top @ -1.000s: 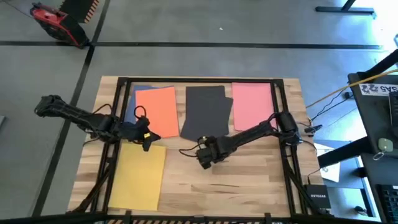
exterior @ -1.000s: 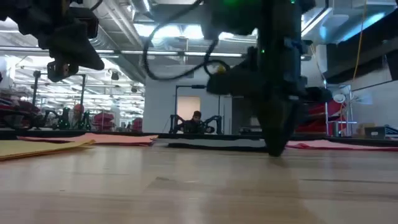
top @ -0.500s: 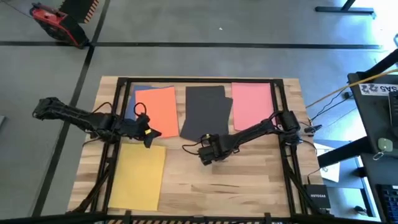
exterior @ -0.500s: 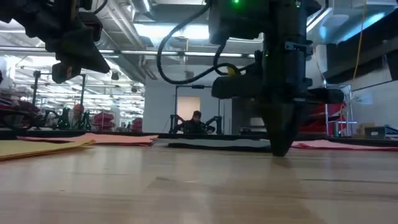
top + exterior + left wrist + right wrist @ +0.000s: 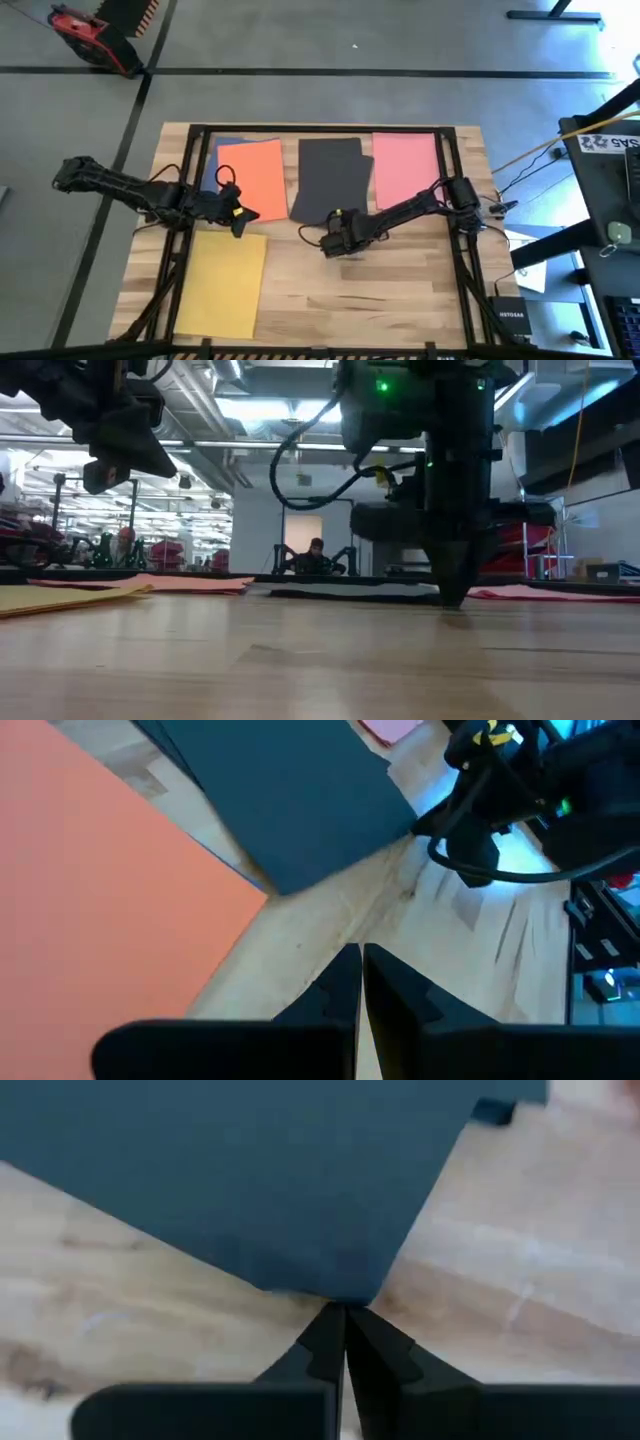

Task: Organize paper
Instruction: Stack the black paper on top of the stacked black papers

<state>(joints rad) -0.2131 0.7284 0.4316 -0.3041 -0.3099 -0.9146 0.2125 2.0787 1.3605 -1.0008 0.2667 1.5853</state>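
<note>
We take the black sheet [image 5: 331, 178] as the one in hand; it lies flat on the surface [image 5: 400, 290], and its near corner sits just ahead of the right end effector [image 5: 345, 1325], whose fingers are pressed together with nothing between them, tips touching or almost touching the wood at that corner; the step, as we judge it, is getting hold of or nudging this sheet by its corner. Beside it, toward the left arm, lies the orange sheet [image 5: 252, 178] with a blue sheet [image 5: 214, 150] showing from under it; on the far side lies the pink sheet [image 5: 406, 166]; the yellow sheet [image 5: 222, 284] lies just before the left end effector [image 5: 360, 982], which hovers above the surface, closed and empty. Next, we think, the right fingers must part and slip under the thin edge, or slide the sheet toward the others; a flat sheet gives little to grip.
</note>
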